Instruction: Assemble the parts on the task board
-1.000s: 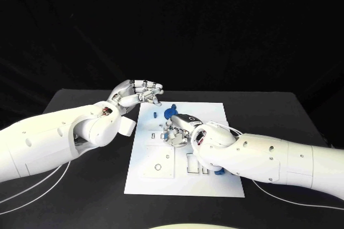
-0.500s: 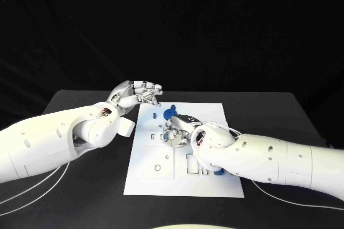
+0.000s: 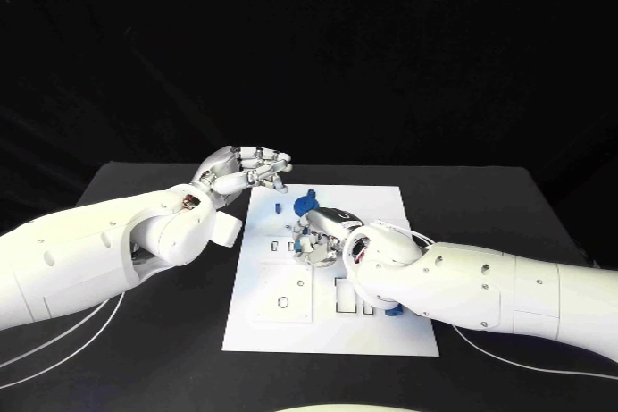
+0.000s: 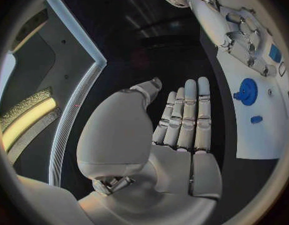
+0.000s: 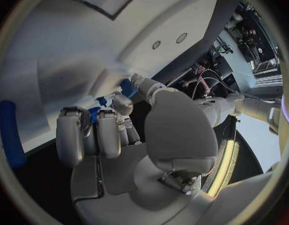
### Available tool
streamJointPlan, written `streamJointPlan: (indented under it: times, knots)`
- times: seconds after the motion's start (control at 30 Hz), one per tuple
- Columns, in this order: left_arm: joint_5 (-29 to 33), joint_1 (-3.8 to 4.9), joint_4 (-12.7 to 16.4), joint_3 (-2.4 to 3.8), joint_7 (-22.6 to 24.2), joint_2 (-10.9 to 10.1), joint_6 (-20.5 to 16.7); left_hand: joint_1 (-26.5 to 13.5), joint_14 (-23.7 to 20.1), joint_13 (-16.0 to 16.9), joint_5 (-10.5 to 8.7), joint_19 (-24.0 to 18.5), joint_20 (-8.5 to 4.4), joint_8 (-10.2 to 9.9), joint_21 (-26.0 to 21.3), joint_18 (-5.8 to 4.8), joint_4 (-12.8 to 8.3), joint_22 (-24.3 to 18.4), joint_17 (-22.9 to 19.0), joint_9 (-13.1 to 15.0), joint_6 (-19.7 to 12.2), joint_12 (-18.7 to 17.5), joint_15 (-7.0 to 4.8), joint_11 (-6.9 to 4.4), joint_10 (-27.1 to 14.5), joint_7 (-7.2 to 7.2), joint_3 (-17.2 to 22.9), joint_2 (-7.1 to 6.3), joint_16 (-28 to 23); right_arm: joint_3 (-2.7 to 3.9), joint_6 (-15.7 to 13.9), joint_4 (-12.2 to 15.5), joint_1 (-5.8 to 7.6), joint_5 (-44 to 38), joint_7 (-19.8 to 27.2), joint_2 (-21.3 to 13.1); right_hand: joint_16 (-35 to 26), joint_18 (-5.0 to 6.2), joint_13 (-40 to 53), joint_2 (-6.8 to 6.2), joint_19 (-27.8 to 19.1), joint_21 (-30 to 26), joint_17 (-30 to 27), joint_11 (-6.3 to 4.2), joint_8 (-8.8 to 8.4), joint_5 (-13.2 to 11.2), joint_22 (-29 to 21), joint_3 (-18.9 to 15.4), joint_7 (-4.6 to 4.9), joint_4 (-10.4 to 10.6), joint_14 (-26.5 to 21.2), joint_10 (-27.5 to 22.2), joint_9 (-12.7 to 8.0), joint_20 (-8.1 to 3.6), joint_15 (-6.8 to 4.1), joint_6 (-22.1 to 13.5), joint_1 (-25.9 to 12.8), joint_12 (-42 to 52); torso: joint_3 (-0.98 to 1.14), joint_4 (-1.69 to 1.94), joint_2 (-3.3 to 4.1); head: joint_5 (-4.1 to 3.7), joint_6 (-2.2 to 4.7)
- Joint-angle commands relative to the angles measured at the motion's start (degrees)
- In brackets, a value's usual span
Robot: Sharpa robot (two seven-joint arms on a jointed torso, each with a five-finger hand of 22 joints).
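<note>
- Nearest to us on the task board, a small blue part lies at the board's near right, just beside the right forearm and untouched.
- At the board's middle we see the right hand lowered over the slots, its fingers curled downward around a small blue part at their tips. From the right wrist view that blue piece sits between the thumb and the fingertips, right against the board, so we judge this hand to be pinching it and pressing it into its seat.
- The relation that matters: the part lies directly under the right hand's fingertips, on the board's middle line, and the seat is straight below it, so we judge the coming move to be a short push downward, not a reach sideways.
- Just beyond the right hand, a round blue part stands on the board's far portion, apart from both hands.
- Beyond the board's far left corner the left hand hovers off the worktop, fingers curled in with nothing in them that we can see. The left wrist view shows its fingers lying straight and close together, palm bare.
- That wrist view also gives the round part and a tiny blue piece beside it, which the head view barely resolves.
- The right hand is far nearer the work.
</note>
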Motion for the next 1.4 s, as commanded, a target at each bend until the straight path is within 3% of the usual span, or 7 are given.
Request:
streamJointPlan:
  times: [0.03,0.63,0.77,0.87,1.1,1.23,1.4]
  knots:
    - [0.0,0.03,0.0,0.03,0.5,0.1,0.8,0.0,-0.3,0.1,-0.23,-0.6,0.03,-0.3,0.2,0.6,-0.2,0.1,-0.1,0.1,-0.2,0.1,-0.09,0.01,-0.3,0.91,0.0,0.43,0.2,0.0,-0.1,0.2,-0.04,-0.2,0.9,0.0,-0.3,0.56,-0.6,-0.3,0.1,-0.4,2.2,0.12,-0.49,-0.4,8.3,-0.6,0.14,0.2,2.9,-0.5,-0.2,0.48,0.62,-0.6,0.2,-0.7,0.0,-0.02,0.01,0.08,-0.08]
    - [-6.7,0.06,-2.7,0.01,-5.8,-0.1,-0.5,-5.6,6.1,3.0,-0.06,3.5,-1.07,0.5,6.0,0.68,4.1,2.8,4.7,1.4,-1.5,5.1,-1.29,-0.86,1.4,0.79,-2.8,1.09,9.7,0.54,-6.2,7.2,2.99,9.5,11.5,-8.7,-1.3,1.12,-0.6,2.79,-0.9,-3.3,1.4,0.46,-4.24,3.2,7.0,-17.5,0.5,7.0,2.7,0.3,-1.1,0.91,0.97,0.0,9.0,1.4,0.08,-0.12,-0.39,0.5,0.1]
    - [-9.8,0.1,-4.2,0.02,-11.3,0.0,-0.6,-7.5,21.0,16.6,0.27,7.8,-3.14,8.0,16.8,0.61,5.8,8.8,29.2,6.0,-2.2,24.3,-3.52,-2.87,-0.4,-1.15,-5.1,1.67,32.7,0.69,-3.1,9.3,4.9,17.3,14.1,-12.5,-3.0,2.01,-2.0,2.58,-3.1,-7.2,-0.7,0.33,-3.84,5.0,4.8,-17.2,0.33,7.3,2.0,-1.3,-0.8,0.83,0.88,1.0,10.0,-0.1,0.13,-0.35,-0.71,0.35,0.22]
    - [-14.2,0.35,-5.6,0.03,-17.7,0.1,2.9,-10.7,29.7,29.2,-0.03,16.2,-4.11,14.4,31.5,-1.63,6.2,27.9,44.1,9.9,-3.7,42.3,-4.18,-3.92,-5.0,-2.15,-6.6,2.52,42.5,0.75,-0.6,10.4,6.18,24.9,15.6,-15.2,-6.4,2.92,-4.5,2.74,-5.5,-11.6,-4.5,0.32,-3.8,5.3,2.3,-16.2,0.32,7.4,0.6,-3.5,-0.8,0.78,0.8,1.0,10.9,-2.9,0.21,-0.47,-1.04,0.42,0.17]
    - [-25.8,1.92,-7.5,0.03,-30.8,1.6,14.8,-10.5,35.1,33.1,-0.07,25.6,-5.72,17.4,40.8,-4.13,5.7,44.0,53.5,11.2,-5.0,49.4,-5.71,-5.26,-3.8,-3.21,-5.0,4.73,47.3,0.82,1.5,10.4,7.87,38.1,17.9,-20.0,-36.1,8.26,-21.7,1.21,-20.5,-45.2,-30.4,0.13,-3.62,5.6,-18.4,-10.6,0.13,9.1,-10.4,-10.3,-0.4,0.76,0.61,1.7,12.3,-22.6,0.47,-0.57,-1.8,0.83,-0.19]
    - [-28.8,2.76,-8.4,0.01,-35.4,2.9,19.5,-8.4,35.2,31.7,-0.07,23.6,-5.74,16.2,35.3,-2.57,5.7,33.7,53.6,10.4,-7.4,47.0,-5.4,-4.62,-6.1,-2.34,-2.8,4.99,47.2,0.83,2.3,9.0,8.26,43.8,19.3,-21.4,-50.3,8.23,-34.1,-0.83,-23.2,-54.7,-35.8,0.96,-3.87,5.2,-25.7,-4.8,0.72,9.6,-15.7,-7.6,-0.3,1.64,2.09,2.3,12.9,-35.6,0.55,-0.6,-2.08,1.08,-0.43]
    - [-31.4,3.31,-9.2,-0.09,-38.3,4.7,22.8,-6.7,35.2,29.4,-0.14,23.6,-5.39,15.4,30.6,-2.11,5.7,28.4,53.5,9.6,-9.4,43.8,-4.86,-3.91,-7.8,-1.56,-0.7,4.25,47.1,0.83,3.1,7.1,8.45,48.4,21.2,-22.2,-71.6,8.41,-52.7,-1.92,-27.1,-73.4,-49.1,4.44,-5.78,5.2,-44.8,1.7,3.04,5.4,-25.6,-5.3,-0.7,6.81,7.09,2.0,10.4,-52.3,0.64,-0.59,-2.35,1.25,-0.71]
